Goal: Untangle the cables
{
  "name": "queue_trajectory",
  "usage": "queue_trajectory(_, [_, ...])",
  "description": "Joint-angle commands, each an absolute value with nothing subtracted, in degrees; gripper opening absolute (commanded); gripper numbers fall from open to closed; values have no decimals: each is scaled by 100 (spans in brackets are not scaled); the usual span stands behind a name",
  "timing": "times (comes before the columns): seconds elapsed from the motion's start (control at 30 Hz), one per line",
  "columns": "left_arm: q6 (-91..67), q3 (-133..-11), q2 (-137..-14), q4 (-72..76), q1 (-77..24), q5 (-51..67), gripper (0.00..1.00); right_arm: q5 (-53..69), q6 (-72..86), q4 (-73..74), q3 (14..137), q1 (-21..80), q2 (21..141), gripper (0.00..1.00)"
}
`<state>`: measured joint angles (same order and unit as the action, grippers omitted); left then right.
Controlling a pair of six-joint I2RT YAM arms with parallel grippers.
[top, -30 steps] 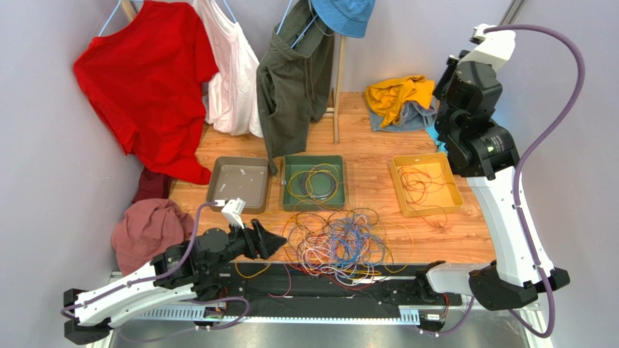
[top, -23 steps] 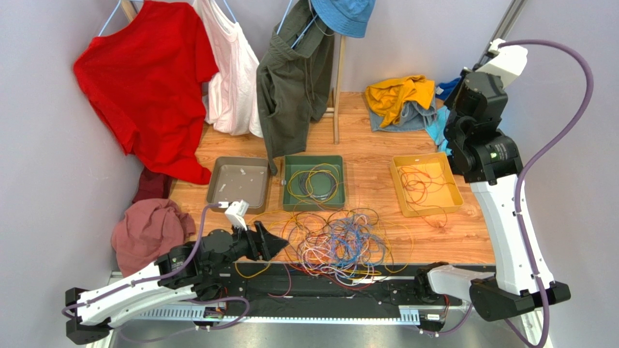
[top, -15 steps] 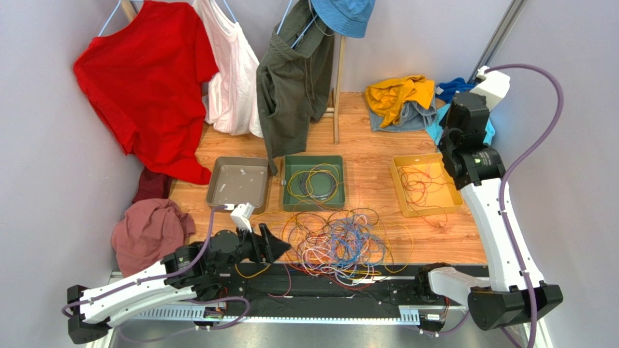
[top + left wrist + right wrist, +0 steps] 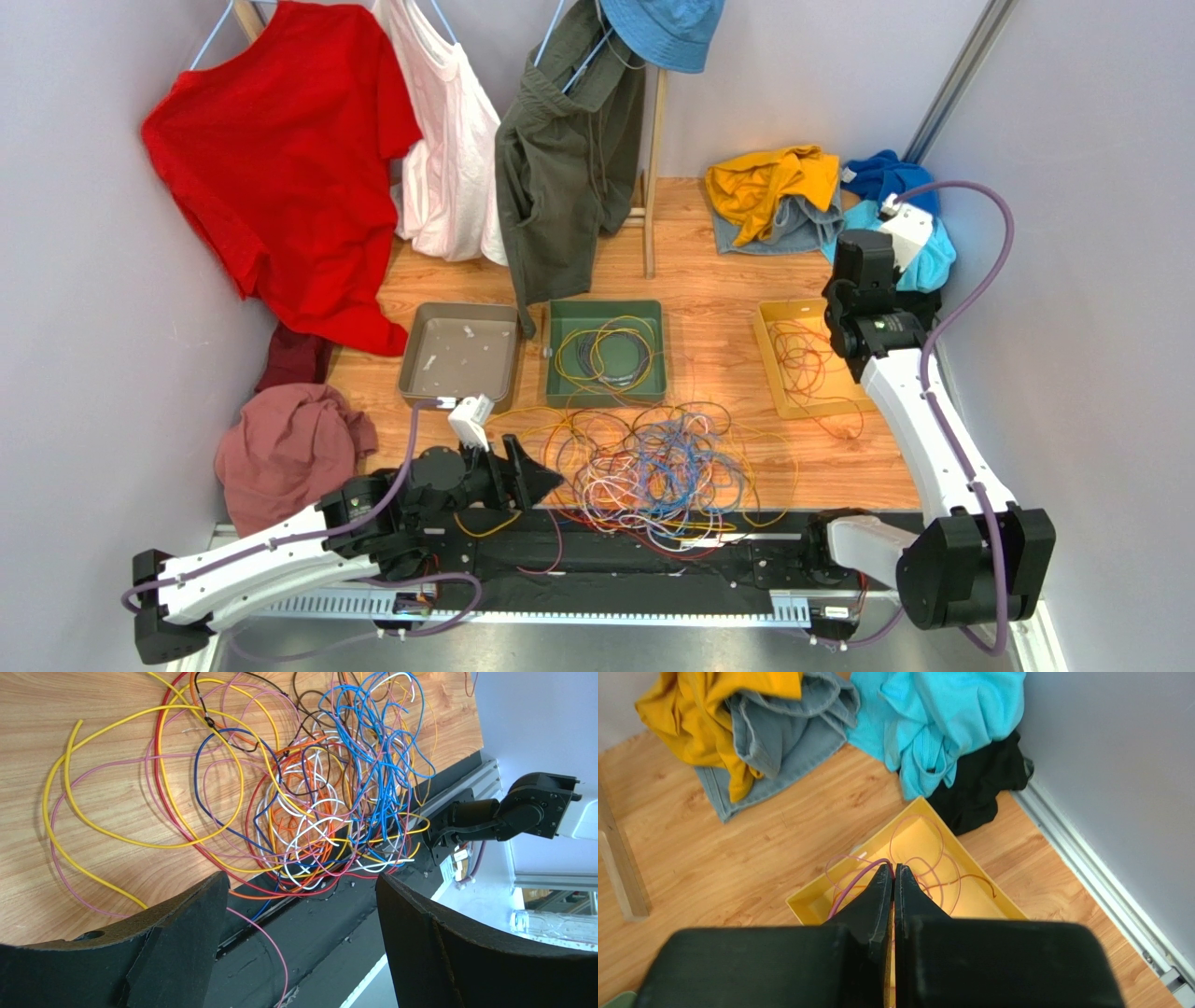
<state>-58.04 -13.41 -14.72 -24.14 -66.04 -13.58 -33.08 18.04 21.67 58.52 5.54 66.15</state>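
Logging cable state: main tangle of cables lies on wood table at the near edge, centre, just in front of green tray. Its long axis runs left-right along the black rail, and it is wider than deep. Nearest loops spill onto the rail. Colours: blue, white, orange, yellow, red, pink. Blue is mostly on the right half, w/ white and orange in the core. In left wrist view, big yellow loops sweep out from the knot over bare wood, one free yellow end sticking out. A loose yellow strand lies on the rail near the left arm.

L gripper is low, pointing right at the tangle's left flank. Jaws are spread wide w/ nothing between, tips near the outer loops.

R gripper hangs over yellow tray, pointing nearer level than down. Its fingers are pressed together, and purple strand runs up to the tips, apparently pinched. Thin purple/red loops lie in that tray.

Green tray holds coiled yellow/dark grey loops. Grey tray sits to its left.

Surroundings: grey walls. Red shirt, white top and olive garment hang at the back. Yellow cloth and cyan cloth are heaped at far right, pink cloth at left
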Motion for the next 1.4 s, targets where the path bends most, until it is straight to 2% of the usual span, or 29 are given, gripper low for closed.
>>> queue_trajectory(0.0, [-5854,-1266,-1599,-1969,-6636,-1310,86,-2980,2486,2056,5511,536,6583,0])
queue_trajectory(0.03, [-5854,-1257,-1652,-1934,-6627,-1301,86,-2771,2548,2126,5485,536,6618,0])
queue_trajectory(0.07, [-5854,-1239,-1678,-1873,-6627,-1292,85,-2638,2592,2240,5467,527,6662,20])
queue_trajectory(0.13, [-5862,-1231,-1757,-1820,-6627,-1239,85,-2427,2750,2407,5519,527,6820,39])
queue_trajectory(0.17, [-5871,-1230,-1775,-1811,-6627,-1222,85,-2374,2821,2530,5493,527,6855,51])
queue_trajectory(0.27, [-5871,-1239,-1758,-1872,-6627,-1187,85,-2241,3005,2531,5371,536,6751,63])
queue_trajectory(0.37, [-5871,-1265,-1653,-1977,-6627,-1213,85,-2101,3129,2374,5212,562,6312,64])
queue_trajectory(0.53, [-5783,-1371,-1529,-2083,-6627,-1441,86,-1618,3689,2048,4870,755,4906,68])
queue_trajectory(0.67, [-5643,-1555,-1731,-1987,-6627,-1652,86,-811,4261,1926,4422,1202,3940,66])
queue_trajectory(0.73, [-5616,-1608,-2012,-1890,-6627,-1670,86,-396,4429,1689,3923,1580,3649,61])
queue_trajectory(0.8, [-5581,-1696,-2414,-1794,-6627,-1670,87,-508,4439,1478,3544,2545,3306,57])
queue_trajectory(0.83, [-5572,-1714,-2565,-1706,-6627,-1687,87,-692,4430,1372,3246,3393,3226,55])
queue_trajectory(0.9, [-5590,-1767,-3012,-1600,-6627,-1714,87,-1297,4368,1284,2989,4267,3164,54])
queue_trajectory(1.07, [-5642,-1916,-3778,-1380,-6627,-1959,87,-2941,4061,1379,2961,7024,3786,54])
queue_trajectory(1.2, [-5704,-1969,-4235,-1345,-6618,-2179,84,-4014,3885,1485,3128,8023,4244,54])
queue_trajectory(1.37, [-5599,-2126,-4806,-1196,-6609,-2364,79,-4061,3893,1389,3041,8270,4386,54])
